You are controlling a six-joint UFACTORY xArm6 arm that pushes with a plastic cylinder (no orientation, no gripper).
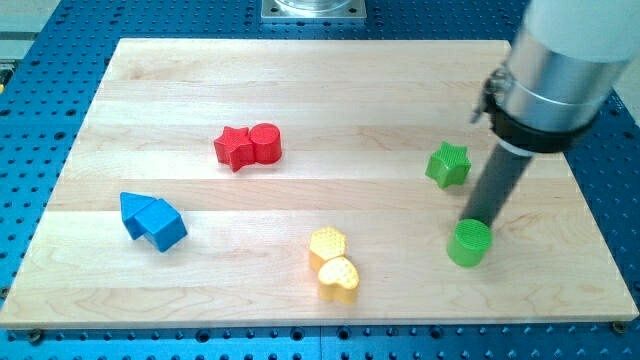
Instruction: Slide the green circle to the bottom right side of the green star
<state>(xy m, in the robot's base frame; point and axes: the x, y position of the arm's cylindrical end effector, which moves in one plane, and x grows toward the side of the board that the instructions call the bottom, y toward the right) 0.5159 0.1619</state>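
At view's right on surface point(300, 90): green circle point(469, 243) just below-right of green star point(448, 165), apart. My tip point(476, 221) touching circle's top edge. No end effector, just rod. Red pair point(248, 146), blue pair point(151, 220), yellow pair point(333, 263) elsewhere.

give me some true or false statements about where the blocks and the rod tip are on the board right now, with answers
1. My tip is right at the top edge of the green circle block. True.
2. The green circle block lies above the green star block. False: it lies below it, slightly toward the view's right.
3. The red star block touches the red cylinder block. True.
4. The two yellow blocks sit at the view's top left. False: they sit near the bottom centre of the wooden board.
5. The blue blocks are on the view's left. True.
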